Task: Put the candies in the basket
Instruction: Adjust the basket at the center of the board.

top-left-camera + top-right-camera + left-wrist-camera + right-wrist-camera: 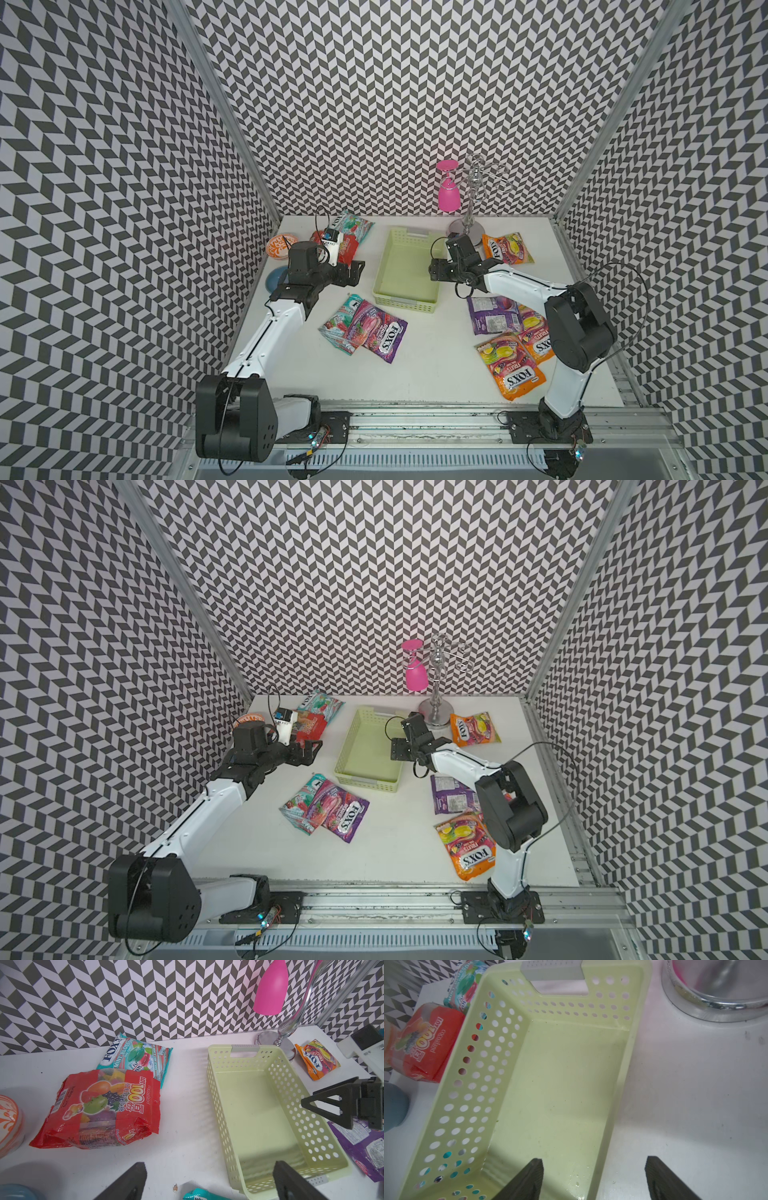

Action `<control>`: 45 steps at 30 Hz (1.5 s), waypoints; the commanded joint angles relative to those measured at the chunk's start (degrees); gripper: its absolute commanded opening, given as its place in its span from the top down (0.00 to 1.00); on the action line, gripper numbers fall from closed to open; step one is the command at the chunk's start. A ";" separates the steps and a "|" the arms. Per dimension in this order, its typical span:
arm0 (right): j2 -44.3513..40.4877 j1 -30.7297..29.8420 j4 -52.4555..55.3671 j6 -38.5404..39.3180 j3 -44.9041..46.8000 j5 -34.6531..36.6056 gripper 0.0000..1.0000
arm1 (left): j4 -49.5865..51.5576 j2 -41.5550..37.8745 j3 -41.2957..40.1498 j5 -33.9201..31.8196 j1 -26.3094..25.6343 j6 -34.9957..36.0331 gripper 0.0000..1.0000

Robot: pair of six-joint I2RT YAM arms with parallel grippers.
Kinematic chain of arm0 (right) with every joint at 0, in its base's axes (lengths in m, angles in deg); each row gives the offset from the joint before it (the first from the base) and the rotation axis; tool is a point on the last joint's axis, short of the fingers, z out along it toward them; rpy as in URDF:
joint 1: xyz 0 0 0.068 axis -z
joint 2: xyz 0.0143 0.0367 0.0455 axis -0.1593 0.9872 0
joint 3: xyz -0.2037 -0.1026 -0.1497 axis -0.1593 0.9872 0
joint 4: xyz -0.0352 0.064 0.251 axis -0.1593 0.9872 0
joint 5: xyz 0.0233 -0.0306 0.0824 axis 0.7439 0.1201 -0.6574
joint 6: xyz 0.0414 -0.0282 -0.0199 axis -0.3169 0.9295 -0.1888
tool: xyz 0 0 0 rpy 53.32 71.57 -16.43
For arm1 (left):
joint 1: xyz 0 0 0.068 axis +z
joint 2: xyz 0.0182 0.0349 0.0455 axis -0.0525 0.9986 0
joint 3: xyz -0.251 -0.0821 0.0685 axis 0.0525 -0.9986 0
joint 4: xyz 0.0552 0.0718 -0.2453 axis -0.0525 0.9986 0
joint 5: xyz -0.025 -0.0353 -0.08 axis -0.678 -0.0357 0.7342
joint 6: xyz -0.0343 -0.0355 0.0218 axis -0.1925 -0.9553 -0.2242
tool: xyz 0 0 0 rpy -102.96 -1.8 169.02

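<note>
1. Pale green perforated plastic forms the basket (pixel 407 270), which is set on the white table (pixel 415 374) toward the back wall, between the two arms.
2. Every candy bag in view is laid on the table, outside the basket.
3. On the left arm's side at the back, a red bag (pixel 99 1109) and a teal mint bag (pixel 135 1055) are found touching each other.
4. In front of the basket, a purple berries bag (pixel 380 332) is laid over a second teal bag (pixel 338 322).
5. On the right arm's side, a small orange bag (pixel 507 248) is seen beside the base of the chrome rack (pixel 471 228). Nearer the front, a face-down purple bag (pixel 492 316), a large orange bag (pixel 509 368) and a half-hidden orange bag (pixel 536 332) are grouped, partly covered by the right arm.
6. The left gripper (pixel 357 272) is held between the red bag and the basket. Its fingers are spread wide, with nothing between them.
7. The right gripper (pixel 595 1159) is positioned at the basket's right long wall. Its fingers are apart, one over the basket floor and one over the table. Contact with the wall cannot be told.
8. An orange patterned bowl (pixel 281 246) and a blue bowl (pixel 276 279) are placed at the left edge. A pink glass (pixel 449 197) is hung upside down on the rack.
</note>
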 commanded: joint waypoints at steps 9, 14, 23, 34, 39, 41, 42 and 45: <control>2.82 0.13 0.85 2.13 -1.53 5.31 0.48 | -1.47 -2.11 -0.07 1.74 1.94 0.90 0.01; 2.92 0.18 1.02 2.61 -1.28 5.86 0.61 | -0.53 -2.49 0.79 1.74 2.30 0.63 0.01; 0.29 0.18 2.67 5.15 -0.25 6.30 0.90 | -0.02 -2.13 1.67 3.10 2.51 1.08 0.01; -7.47 0.51 1.72 2.43 9.09 6.71 0.94 | 0.96 -1.41 2.51 3.35 2.56 1.59 0.01; -11.42 0.53 0.03 0.15 13.69 4.65 0.94 | 1.34 -1.00 1.72 6.32 2.56 3.79 0.02; -12.46 0.49 1.22 0.11 14.19 5.46 0.94 | 3.08 -1.09 2.16 7.70 2.64 5.08 0.02; -13.34 0.53 0.79 -0.08 15.23 5.72 0.94 | 4.07 -1.31 2.21 8.27 2.56 6.00 0.02; -15.47 0.49 -0.39 -0.51 17.64 6.45 0.94 | 5.59 -1.67 1.73 8.57 2.41 8.11 0.02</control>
